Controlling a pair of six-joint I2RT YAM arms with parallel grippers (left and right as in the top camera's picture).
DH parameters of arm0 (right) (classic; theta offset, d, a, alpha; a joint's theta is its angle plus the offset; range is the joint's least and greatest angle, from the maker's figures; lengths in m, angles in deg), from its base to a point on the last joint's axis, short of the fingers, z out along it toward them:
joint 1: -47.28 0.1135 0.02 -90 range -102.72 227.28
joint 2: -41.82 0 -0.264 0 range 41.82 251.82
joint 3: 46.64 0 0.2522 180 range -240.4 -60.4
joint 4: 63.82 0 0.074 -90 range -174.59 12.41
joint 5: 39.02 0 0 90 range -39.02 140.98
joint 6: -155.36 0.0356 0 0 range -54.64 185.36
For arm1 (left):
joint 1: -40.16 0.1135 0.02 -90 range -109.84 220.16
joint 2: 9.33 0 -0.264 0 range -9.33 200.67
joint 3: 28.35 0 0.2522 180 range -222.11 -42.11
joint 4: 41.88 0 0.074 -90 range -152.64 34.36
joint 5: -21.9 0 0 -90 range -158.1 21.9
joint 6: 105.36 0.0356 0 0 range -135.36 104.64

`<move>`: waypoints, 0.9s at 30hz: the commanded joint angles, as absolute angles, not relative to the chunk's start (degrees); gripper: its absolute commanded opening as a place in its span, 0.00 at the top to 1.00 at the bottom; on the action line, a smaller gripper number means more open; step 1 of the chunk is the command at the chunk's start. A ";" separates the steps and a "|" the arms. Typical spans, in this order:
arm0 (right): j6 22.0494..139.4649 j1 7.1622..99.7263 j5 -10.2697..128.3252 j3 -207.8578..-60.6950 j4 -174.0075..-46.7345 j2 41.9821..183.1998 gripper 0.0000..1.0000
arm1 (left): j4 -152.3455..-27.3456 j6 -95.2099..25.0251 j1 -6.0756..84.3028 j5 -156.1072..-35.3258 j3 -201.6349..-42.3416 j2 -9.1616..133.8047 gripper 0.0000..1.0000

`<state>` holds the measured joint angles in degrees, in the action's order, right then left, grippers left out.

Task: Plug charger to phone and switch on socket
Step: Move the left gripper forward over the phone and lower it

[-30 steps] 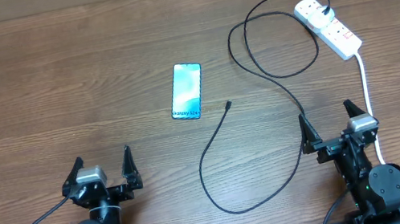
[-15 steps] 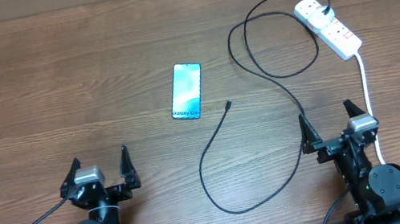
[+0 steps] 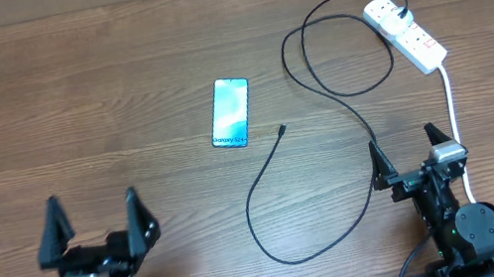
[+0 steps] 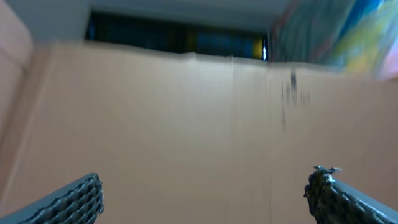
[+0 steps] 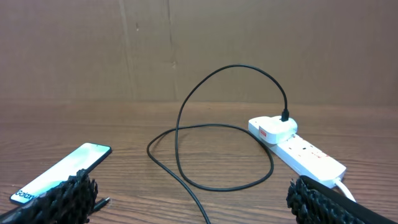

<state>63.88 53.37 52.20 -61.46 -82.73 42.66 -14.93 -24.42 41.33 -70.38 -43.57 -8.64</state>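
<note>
Charger (image 3: 282, 133) between phone (image 3: 231, 112) and socket (image 3: 407, 33)

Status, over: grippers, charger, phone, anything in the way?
Open and empty: left gripper, right gripper. Tip of thin black charger cable lies beside slim blue-screened phone, not plugged. Nothing between them.

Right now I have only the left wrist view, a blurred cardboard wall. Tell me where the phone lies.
Observer: The phone lies flat, screen up, mid-table, ahead and right of the open left gripper.
Operator: Give me the connector tip.
Observer: The connector tip of the charger rests on the table just right of the phone, not touching it.
Operator: Report the other end.
Observer: Its plug sits in the socket, far right.
</note>
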 commanded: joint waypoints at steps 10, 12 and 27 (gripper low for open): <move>63.77 53.65 51.72 -60.87 -82.38 42.16 0.00 | -53.25 -14.43 41.64 -69.62 -87.96 13.61 0.00; 63.77 53.65 51.72 -60.87 -82.38 42.16 0.00 | -68.09 -14.45 41.64 -69.60 -101.68 23.78 0.00; 63.77 53.65 51.72 -60.87 -82.38 42.14 0.00 | -101.92 -20.42 35.17 -85.27 -148.78 75.21 0.00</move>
<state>63.88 53.37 52.07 -61.46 -82.73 42.66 -99.43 -17.18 38.38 -86.67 -143.17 70.09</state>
